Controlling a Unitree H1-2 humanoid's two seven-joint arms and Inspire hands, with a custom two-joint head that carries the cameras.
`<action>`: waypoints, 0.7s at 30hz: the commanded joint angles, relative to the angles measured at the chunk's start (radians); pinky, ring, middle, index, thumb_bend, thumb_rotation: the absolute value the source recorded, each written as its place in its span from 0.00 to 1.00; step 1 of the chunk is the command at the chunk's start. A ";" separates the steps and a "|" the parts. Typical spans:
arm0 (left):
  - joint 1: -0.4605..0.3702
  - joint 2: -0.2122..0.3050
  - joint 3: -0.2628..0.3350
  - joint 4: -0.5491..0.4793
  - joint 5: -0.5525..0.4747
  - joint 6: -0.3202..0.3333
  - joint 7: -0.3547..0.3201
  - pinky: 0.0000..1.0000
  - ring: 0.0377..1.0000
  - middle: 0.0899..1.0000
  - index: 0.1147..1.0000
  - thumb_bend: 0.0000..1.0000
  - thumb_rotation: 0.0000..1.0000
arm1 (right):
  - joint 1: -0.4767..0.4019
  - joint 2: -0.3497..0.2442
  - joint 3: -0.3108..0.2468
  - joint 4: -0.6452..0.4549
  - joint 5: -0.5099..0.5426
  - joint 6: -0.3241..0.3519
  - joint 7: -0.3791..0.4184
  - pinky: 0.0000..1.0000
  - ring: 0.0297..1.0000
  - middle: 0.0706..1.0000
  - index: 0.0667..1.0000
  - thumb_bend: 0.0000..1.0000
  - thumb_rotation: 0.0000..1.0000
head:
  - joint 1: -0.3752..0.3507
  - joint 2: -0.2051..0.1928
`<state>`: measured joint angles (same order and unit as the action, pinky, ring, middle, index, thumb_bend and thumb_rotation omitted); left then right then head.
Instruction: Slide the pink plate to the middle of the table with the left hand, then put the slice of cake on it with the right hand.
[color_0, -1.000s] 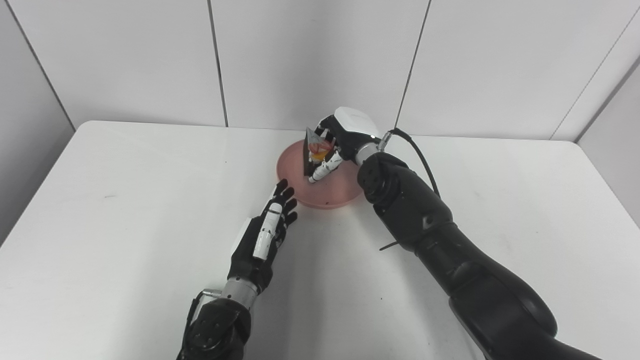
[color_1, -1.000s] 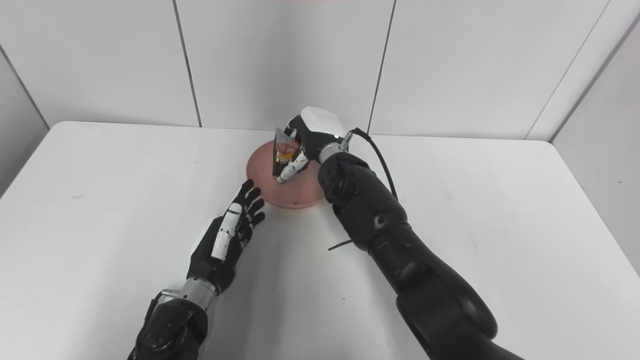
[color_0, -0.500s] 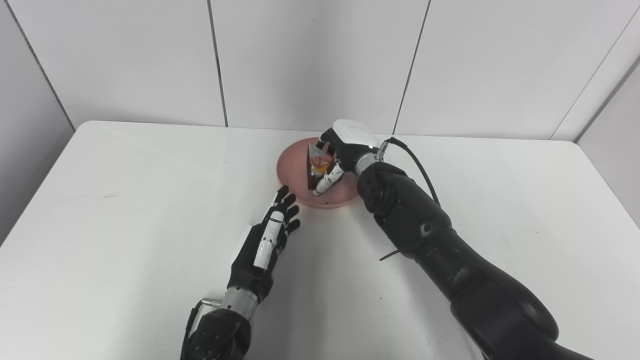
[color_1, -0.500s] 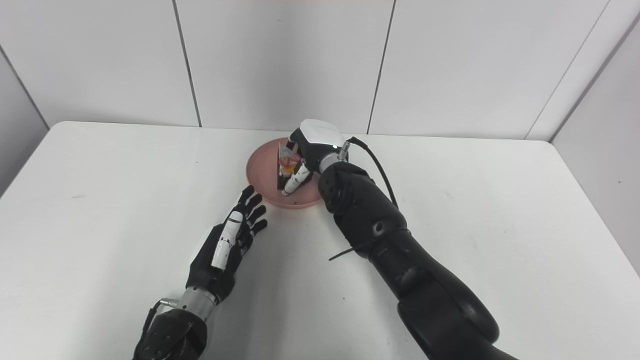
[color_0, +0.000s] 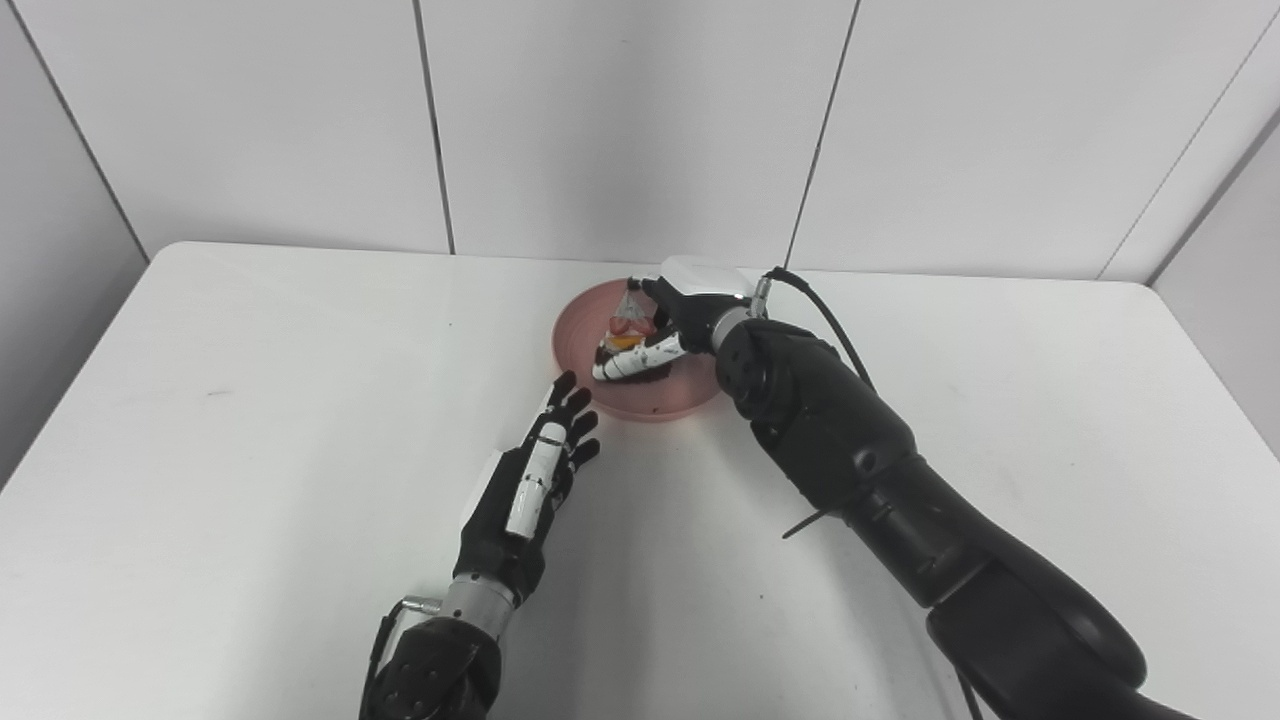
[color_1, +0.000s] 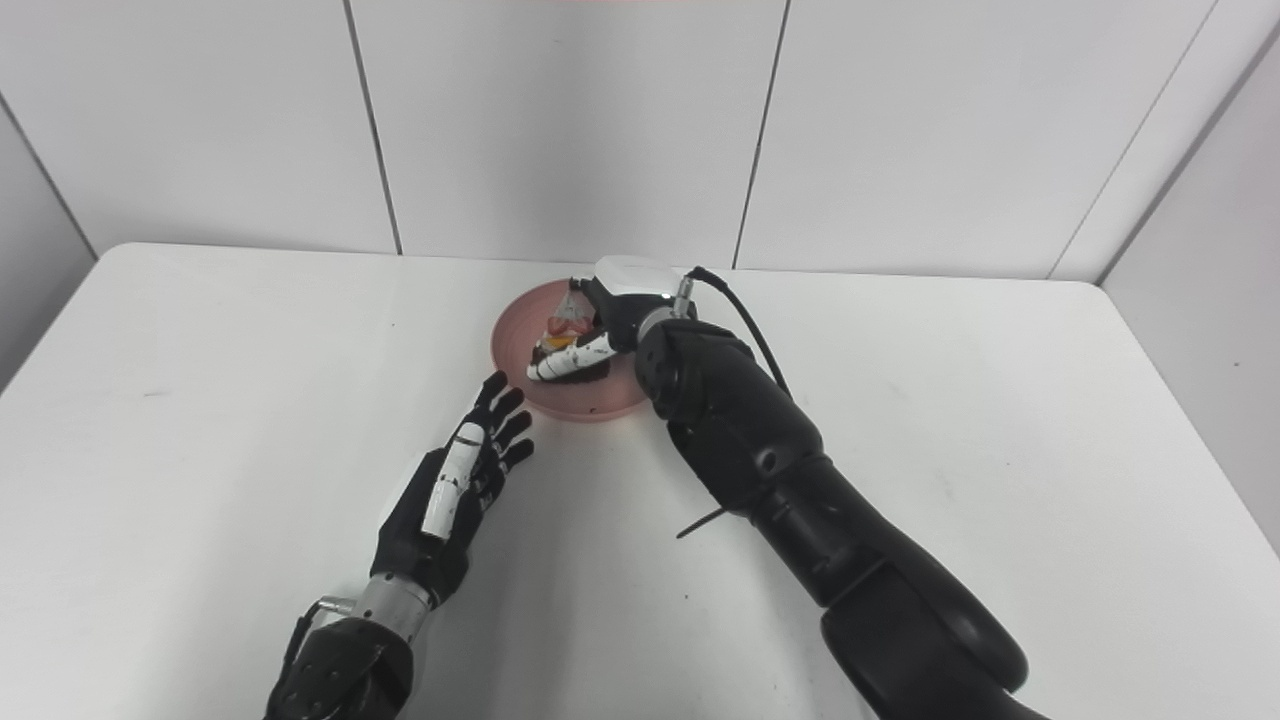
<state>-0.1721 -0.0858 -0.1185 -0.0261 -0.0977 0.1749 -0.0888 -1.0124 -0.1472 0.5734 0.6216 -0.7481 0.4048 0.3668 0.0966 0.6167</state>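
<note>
Lowering cake (color_0: 628, 330) onto plate (color_0: 580, 345) w/ right hand (color_0: 668, 325), grip already opening around it; was higher 1 s ago. Left hand (color_0: 535, 470) open, held up near plate. Full release next, prob.

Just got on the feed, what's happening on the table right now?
The right hand is down over the pink plate near the middle of the table, fingers opening around the slice of cake, which sits low on the plate and is being let go. The left hand is held open above the table just short of the plate's near rim, touching nothing.
</note>
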 joint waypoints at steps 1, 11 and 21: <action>0.026 -0.002 0.002 0.006 0.007 0.036 0.007 0.94 0.97 0.98 0.99 0.40 1.00 | -0.028 -0.025 0.006 -0.041 -0.020 0.030 0.035 0.56 0.81 0.91 1.00 0.89 0.95 | 0.001 -0.001; 0.025 0.003 0.001 0.012 0.011 0.029 0.005 0.94 0.97 0.98 0.98 0.40 1.00 | 0.004 -0.050 -0.036 -0.168 -0.017 0.058 0.072 0.69 0.94 1.00 1.00 0.92 1.00 | -0.003 -0.001; 0.021 0.008 -0.001 0.021 0.018 0.030 0.004 0.95 0.97 0.98 0.98 0.41 1.00 | 0.026 -0.083 -0.106 -0.403 -0.125 0.065 0.221 0.62 0.84 1.00 1.00 0.94 1.00 | -0.007 -0.006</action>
<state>-0.1723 -0.0838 -0.1185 -0.0251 -0.0907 0.1745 -0.0890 -0.9507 -0.2177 0.4924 0.2694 -0.8423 0.4653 0.5755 0.0890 0.6121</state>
